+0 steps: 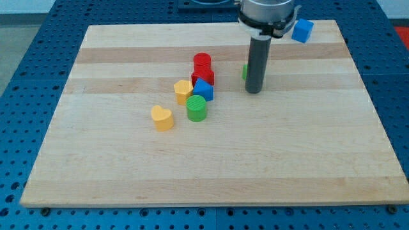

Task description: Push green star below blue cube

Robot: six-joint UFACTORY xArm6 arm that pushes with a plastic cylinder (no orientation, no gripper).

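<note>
- Camera view: a pale wooden bench [211, 160] is lying on a blue pegboard surface [25, 76], filling most of the frame.
- The dark rod is coming down from the view's top, and my tip [254, 91] is resting on the board right of the centre.
- There is no hand on this arm, so nothing is being held; the rod is only touching the board.
- The green star [245, 71] is peeking out as a thin green sliver at the rod's left edge; the rod is hiding most of it, so its shape cannot be made out, and it is sitting just beside the rod, slightly above the tip.
- The blue cube [303, 30] is sitting near the board's top right edge, well apart from the star, up and to the view's right of it.
- A cluster is standing to the left of my tip: a red cylinder [202, 62] at the top, a second red block [204, 77] just below it, a blue block [203, 90] touching that, a yellow block [183, 91] beside it on the left, and a green cylinder [197, 109] just beneath.
- A yellow heart [162, 118] is lying alone, lower left of the cluster.
</note>
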